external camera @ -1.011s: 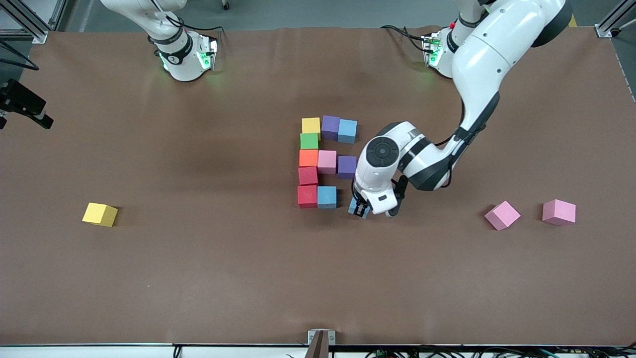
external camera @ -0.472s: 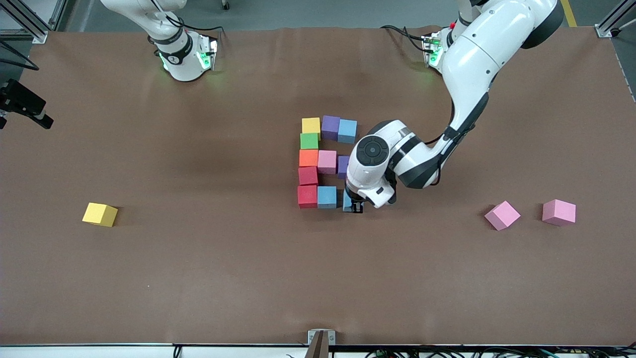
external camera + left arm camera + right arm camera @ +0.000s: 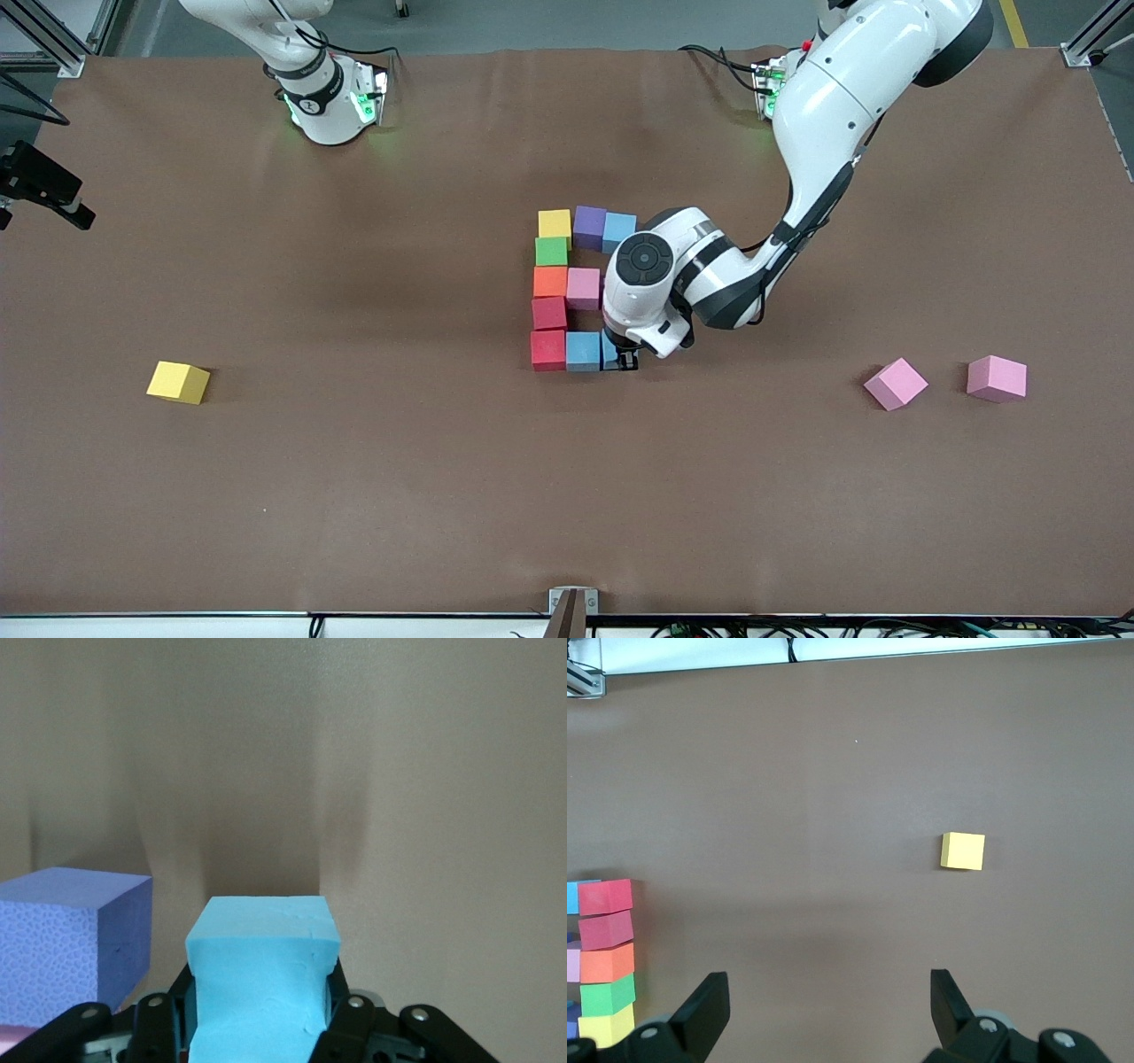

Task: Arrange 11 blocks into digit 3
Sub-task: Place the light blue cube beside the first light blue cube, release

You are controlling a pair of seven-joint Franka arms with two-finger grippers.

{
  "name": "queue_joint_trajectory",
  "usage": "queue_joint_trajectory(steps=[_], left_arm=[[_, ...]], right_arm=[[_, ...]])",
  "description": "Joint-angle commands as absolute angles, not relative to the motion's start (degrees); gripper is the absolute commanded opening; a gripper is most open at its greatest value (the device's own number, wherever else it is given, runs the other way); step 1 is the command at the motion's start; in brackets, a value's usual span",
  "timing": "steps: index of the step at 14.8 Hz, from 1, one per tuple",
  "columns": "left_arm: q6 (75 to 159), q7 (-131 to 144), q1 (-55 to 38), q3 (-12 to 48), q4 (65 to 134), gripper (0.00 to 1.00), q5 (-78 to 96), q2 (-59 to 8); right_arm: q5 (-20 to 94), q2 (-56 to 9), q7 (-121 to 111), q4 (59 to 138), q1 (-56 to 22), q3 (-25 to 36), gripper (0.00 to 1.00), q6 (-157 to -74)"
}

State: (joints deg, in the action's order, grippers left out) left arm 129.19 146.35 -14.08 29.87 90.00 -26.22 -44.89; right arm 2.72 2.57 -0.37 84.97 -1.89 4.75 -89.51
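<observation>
Seating the last small blue foam cube (image 3: 262,970), clamped in my left tool (image 3: 624,357), beside the blue one (image 3: 583,351) ending the digit 3's (image 3: 551,283) farthest bar; release remains. Right tool (image 3: 824,1010) waits wide open, empty, above the worktop (image 3: 354,487).
</observation>
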Motion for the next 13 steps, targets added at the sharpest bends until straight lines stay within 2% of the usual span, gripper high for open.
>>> queue_joint_trajectory(steps=[1,13], left_arm=[[128.76,146.87,-14.59,29.44,89.39,0.05,-27.69,-45.35],[129.02,143.09,-16.7,28.56,88.59,0.06,-29.8,-47.37]], right_arm=[[2.29,1.93,-0.26,84.29,-2.2,4.75,1.0,-89.21],[2.29,1.93,-0.09,84.29,-2.2,4.83,1.0,-89.21]])
